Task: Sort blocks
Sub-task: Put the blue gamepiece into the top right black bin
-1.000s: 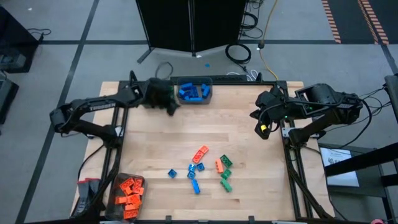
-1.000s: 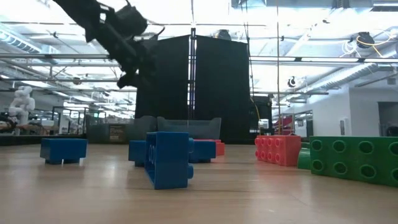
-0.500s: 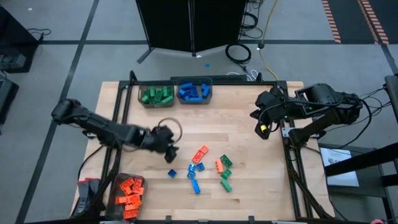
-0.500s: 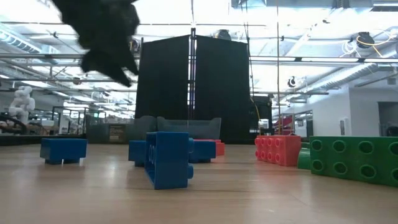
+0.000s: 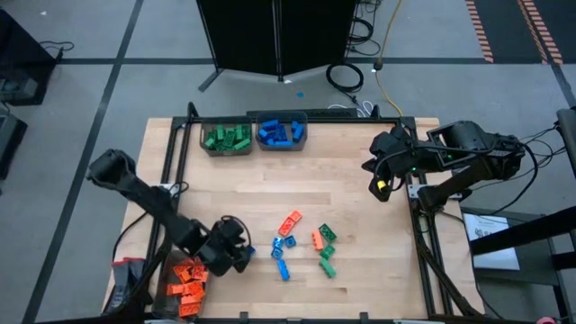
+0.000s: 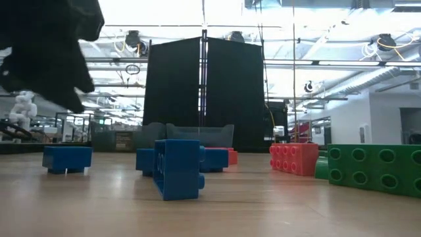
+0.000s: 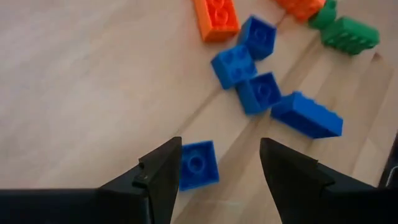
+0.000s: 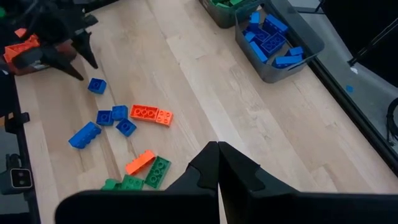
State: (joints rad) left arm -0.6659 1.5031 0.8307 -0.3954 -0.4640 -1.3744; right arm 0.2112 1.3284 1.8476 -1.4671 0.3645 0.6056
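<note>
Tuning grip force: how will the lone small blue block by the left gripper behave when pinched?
The small blue block looks like rigid plastic, so probably stiff and light. It lies flat, unlikely to roll. The open left gripper may slide it on the smooth table.

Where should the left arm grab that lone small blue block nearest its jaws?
Grip the lone blue block across two opposite flat sides, coming straight down. It lies studs-down and apart from the other blocks, and the open left gripper is already near it.
</note>
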